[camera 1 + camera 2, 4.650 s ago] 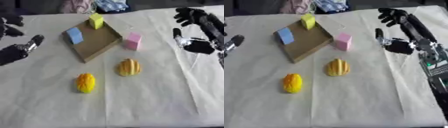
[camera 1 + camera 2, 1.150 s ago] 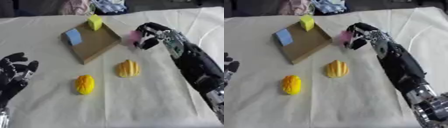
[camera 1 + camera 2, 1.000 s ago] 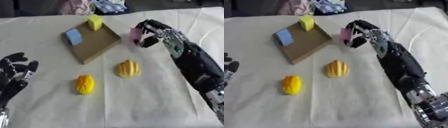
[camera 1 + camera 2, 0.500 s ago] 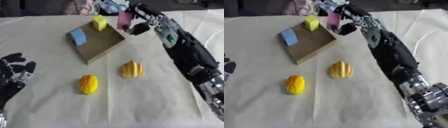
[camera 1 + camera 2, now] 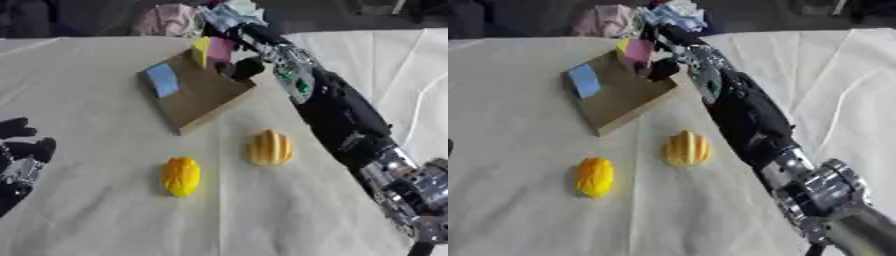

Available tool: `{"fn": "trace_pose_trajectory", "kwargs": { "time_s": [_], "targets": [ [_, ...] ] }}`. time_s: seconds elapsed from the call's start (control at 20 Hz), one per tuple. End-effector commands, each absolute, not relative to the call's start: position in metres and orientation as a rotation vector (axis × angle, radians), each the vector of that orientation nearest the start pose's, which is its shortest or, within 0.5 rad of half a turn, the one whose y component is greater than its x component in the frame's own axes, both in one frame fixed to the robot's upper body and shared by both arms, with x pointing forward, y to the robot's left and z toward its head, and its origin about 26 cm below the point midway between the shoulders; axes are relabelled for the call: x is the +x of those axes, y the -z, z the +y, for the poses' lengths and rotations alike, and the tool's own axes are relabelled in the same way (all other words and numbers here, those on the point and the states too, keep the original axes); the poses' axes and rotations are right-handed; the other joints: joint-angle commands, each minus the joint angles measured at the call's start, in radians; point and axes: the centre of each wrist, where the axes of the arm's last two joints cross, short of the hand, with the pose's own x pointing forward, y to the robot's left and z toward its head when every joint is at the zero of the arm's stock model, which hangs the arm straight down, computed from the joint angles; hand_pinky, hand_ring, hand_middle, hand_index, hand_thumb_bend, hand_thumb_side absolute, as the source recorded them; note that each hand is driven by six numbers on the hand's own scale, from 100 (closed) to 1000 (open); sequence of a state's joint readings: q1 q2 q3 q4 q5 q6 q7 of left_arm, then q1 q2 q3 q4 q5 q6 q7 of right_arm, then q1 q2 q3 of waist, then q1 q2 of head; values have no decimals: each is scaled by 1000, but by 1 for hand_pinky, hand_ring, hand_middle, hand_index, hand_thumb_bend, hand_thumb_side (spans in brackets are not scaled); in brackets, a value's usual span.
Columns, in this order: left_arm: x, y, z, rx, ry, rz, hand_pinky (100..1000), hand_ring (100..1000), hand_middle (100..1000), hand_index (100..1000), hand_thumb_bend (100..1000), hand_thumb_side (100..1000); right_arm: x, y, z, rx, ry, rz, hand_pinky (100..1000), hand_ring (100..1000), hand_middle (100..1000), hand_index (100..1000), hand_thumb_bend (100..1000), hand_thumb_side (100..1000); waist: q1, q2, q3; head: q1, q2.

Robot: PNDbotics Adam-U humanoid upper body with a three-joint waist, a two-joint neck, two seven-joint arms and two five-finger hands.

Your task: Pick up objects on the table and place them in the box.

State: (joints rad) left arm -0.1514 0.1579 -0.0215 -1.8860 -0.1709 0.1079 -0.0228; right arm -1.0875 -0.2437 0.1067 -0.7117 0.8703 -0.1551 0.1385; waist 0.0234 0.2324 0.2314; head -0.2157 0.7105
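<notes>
My right hand (image 5: 246, 52) reaches over the far corner of the flat brown box (image 5: 203, 96), its fingers curled round a pink block (image 5: 220, 49). Beside the pink block, at the box's far corner, sits a yellow block (image 5: 200, 50). A blue block (image 5: 163, 79) lies in the box on its left side. On the cloth in front of the box lie a pale yellow ribbed croissant (image 5: 269, 147) and an orange-yellow fruit (image 5: 181, 176). My left hand (image 5: 19, 160) shows at the left edge, away from everything.
A cream cloth (image 5: 105, 220) covers the table, with folds at the right. Crumpled clothes (image 5: 175, 19) lie past the far edge behind the box. My right forearm (image 5: 350, 125) stretches across the right half of the table.
My right hand has carried the pink block from the cloth right of the box up and over the box's far corner. The camera has shifted a little.
</notes>
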Motion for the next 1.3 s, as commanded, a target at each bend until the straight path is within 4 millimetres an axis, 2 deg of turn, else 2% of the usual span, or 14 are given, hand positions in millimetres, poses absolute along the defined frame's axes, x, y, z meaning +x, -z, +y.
{"fn": "trace_pose_trajectory", "kwargs": {
  "time_s": [0.05, 0.15, 0.2, 0.35, 0.6, 0.9, 1.15, 1.3],
  "targets": [
    [297, -126, 244, 212, 324, -1938, 690, 573, 646, 785, 588, 485, 507, -184, -196, -839, -1225, -1633, 696, 731, 637, 786, 144, 357, -8, 0, 5, -9, -14],
    [297, -126, 244, 209, 323, -1937, 690, 572, 646, 785, 585, 487, 507, -179, -195, -863, -1203, -1626, 699, 743, 671, 811, 174, 393, -6, 1, 5, -9, -14],
    [297, -126, 244, 209, 323, -1937, 690, 570, 645, 785, 585, 487, 507, -177, -193, -872, -1197, -1627, 710, 767, 727, 853, 235, 459, -5, 1, 5, -8, -14],
    [297, -125, 243, 206, 322, -1935, 691, 570, 645, 785, 583, 485, 506, -173, -188, -885, -1201, -1631, 750, 812, 800, 921, 326, 532, -4, 2, 3, -5, -11],
    [297, -125, 243, 206, 320, -1932, 691, 569, 645, 784, 576, 490, 504, -177, -183, -967, -1200, -1664, 777, 840, 848, 954, 418, 584, -3, 3, 1, -5, -10],
    [297, -124, 244, 208, 316, -1930, 692, 569, 645, 785, 573, 491, 502, -186, -180, -1023, -1206, -1711, 803, 867, 886, 973, 502, 547, -5, 2, -4, -4, -12],
    [296, -123, 245, 217, 308, -1927, 693, 568, 645, 785, 571, 492, 499, -201, -178, -1024, -1221, -1772, 802, 868, 885, 973, 492, 539, -7, 1, -16, 4, -11],
    [296, -123, 248, 231, 295, -1923, 693, 568, 644, 784, 570, 491, 493, -217, -176, -964, -1275, -1838, 789, 853, 851, 968, 436, 509, -11, -1, -33, 15, -8]
  ]
}}
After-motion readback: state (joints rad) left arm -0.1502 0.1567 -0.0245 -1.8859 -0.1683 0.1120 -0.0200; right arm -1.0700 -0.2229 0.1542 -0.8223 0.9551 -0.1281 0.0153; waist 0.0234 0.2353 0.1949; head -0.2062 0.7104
